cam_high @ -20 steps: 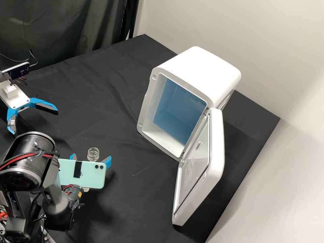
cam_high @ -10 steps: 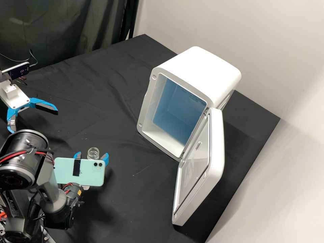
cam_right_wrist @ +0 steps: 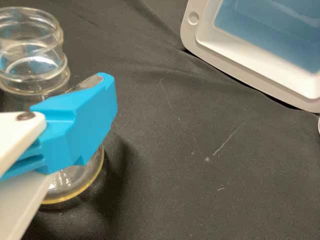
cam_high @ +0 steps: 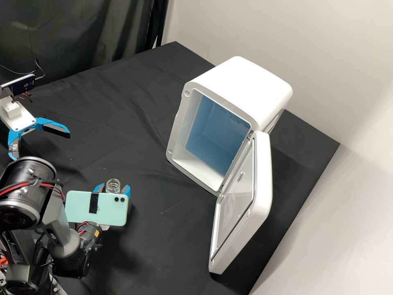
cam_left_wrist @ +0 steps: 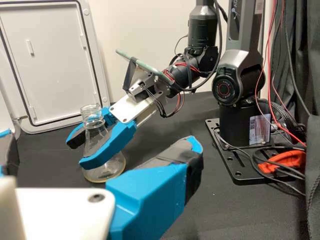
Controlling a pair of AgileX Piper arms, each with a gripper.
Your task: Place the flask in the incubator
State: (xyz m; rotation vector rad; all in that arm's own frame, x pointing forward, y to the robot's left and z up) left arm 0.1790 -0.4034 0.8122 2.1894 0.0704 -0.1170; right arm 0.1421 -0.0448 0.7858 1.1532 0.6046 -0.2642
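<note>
Standing on the black bench [cam_high: 123,102], well apart from the white, blue-lined incubator box [cam_high: 241,82] whose door [cam_high: 245,196] hangs open to receive it, a clear glass conical flask [cam_high: 111,185] is clamped at its neck by the right gripper [cam_high: 112,189], seemingly for lifting; the left gripper [cam_high: 39,143] hovers aside, fingers spread.

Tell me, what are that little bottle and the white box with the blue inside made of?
The bottle looks like clear glass: see-through, glossy, with a thick ringed neck, though clear plastic can't be ruled out. The box seems to be smooth white moulded plastic with rounded corners; its blue lining looks like plastic too.
</note>
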